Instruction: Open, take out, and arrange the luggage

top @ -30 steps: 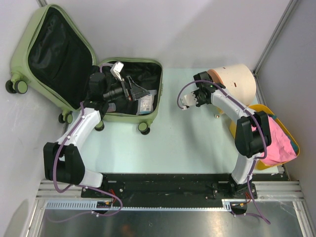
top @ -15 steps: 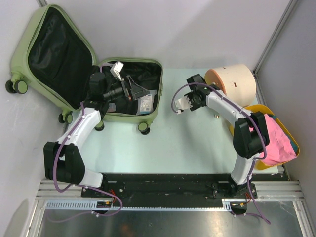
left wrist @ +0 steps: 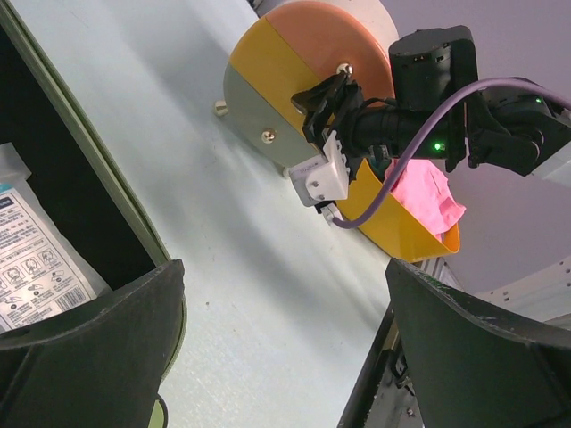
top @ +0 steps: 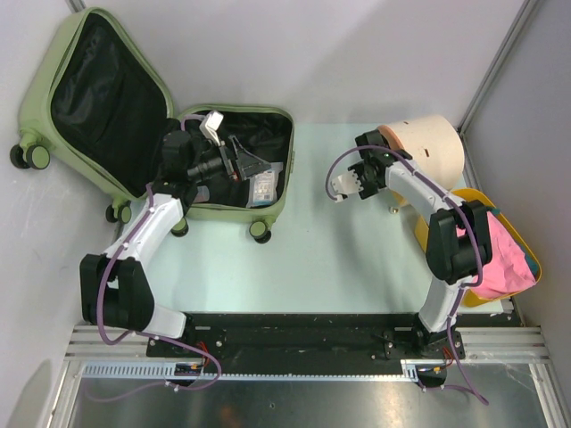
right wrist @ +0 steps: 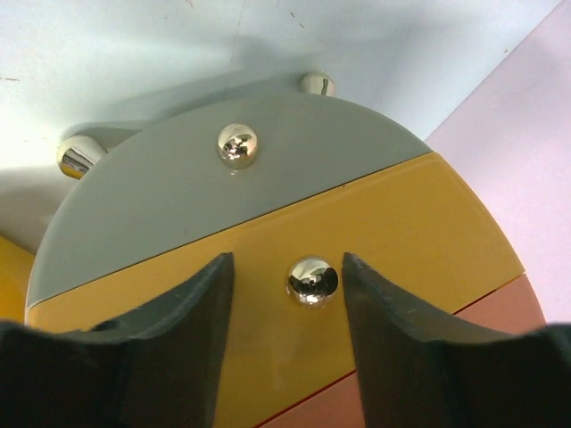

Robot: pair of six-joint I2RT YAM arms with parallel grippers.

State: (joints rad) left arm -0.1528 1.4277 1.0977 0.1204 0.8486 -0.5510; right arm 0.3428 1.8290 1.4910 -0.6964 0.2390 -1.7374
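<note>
We see the luggage (top: 103, 98) lying open at the far left of the table (top: 339, 259). Its lid leans back against the left wall, and its lower half lies flat with dark contents and a printed packet (top: 261, 189) inside. It sits where it did a second ago.

The left gripper (top: 239, 162) hangs over that lower half, unchanged from the earlier frames. In its wrist view the fingers are spread wide with nothing between them.

What differs is the right arm. Half a second ago it had drawn away to the left of the cream drum (top: 428, 147). Now the right gripper (top: 342, 185) is back near the drum's striped end face, roughly where it was a second ago. Its fingers are parted on either side of a shiny knob (right wrist: 311, 280) on the yellow band, and we see a gap on both sides.

The yellow basket (top: 468, 194) with the pink cloth (top: 504, 254) has not moved.
</note>
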